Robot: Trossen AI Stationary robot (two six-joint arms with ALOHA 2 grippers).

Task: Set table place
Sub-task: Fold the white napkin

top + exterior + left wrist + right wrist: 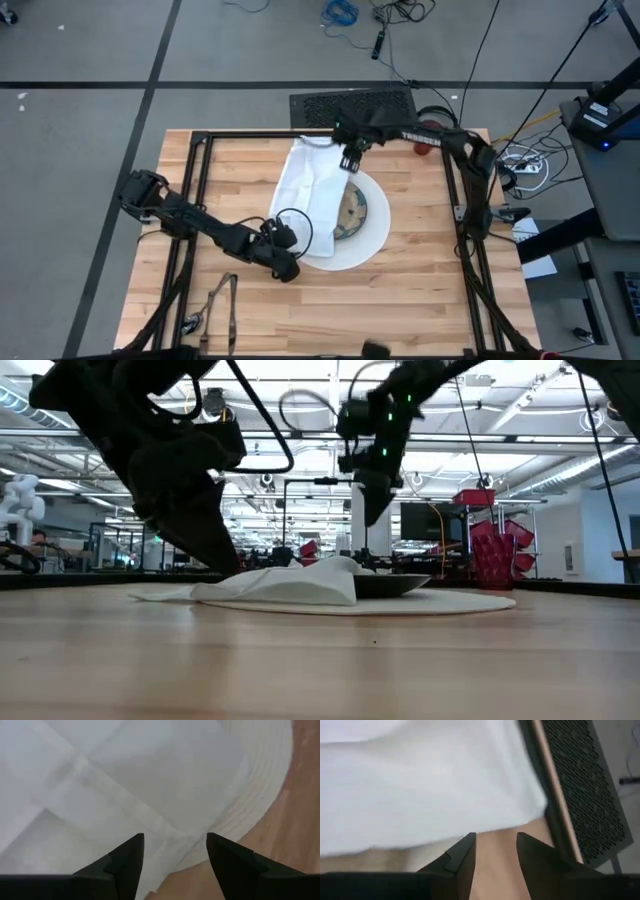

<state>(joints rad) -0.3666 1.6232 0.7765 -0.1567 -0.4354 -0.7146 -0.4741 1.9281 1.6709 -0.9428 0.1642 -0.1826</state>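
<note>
The left gripper [175, 857] has its two dark fingers [127, 862] spread wide with nothing between them, hovering low over the near edge of the white cloth napkin [125, 785] where it drapes onto the plate [260, 795]; from above, that gripper [283, 262] sits at the plate's near left rim. The right gripper [495, 857] also has its fingers [462, 857] parted and gripping nothing, poised over the napkin's far edge [420, 785] close to the table's black frame; in the high view it [350, 158] hangs above the napkin's far right corner, and from table height it [372, 510] is clearly raised off the surface. The big round white plate [372, 238] lies about mid-table, slightly right of centre, and holds a smaller patterned bowl [356, 212]; I cannot tell whether anything is in the bowl. The napkin [305, 195] covers the plate's left part and the bowl's left edge, its long axis running from the table's far side toward the near side, leaning slightly left, its far end on the bare wood of the table [430, 290]. A small red cup [424, 149] stands at the far right edge, partly hidden under the right arm. Dark metal cutlery [222, 300] lies near the front left corner, pointing front to back. I can read no writing on any of it
</note>
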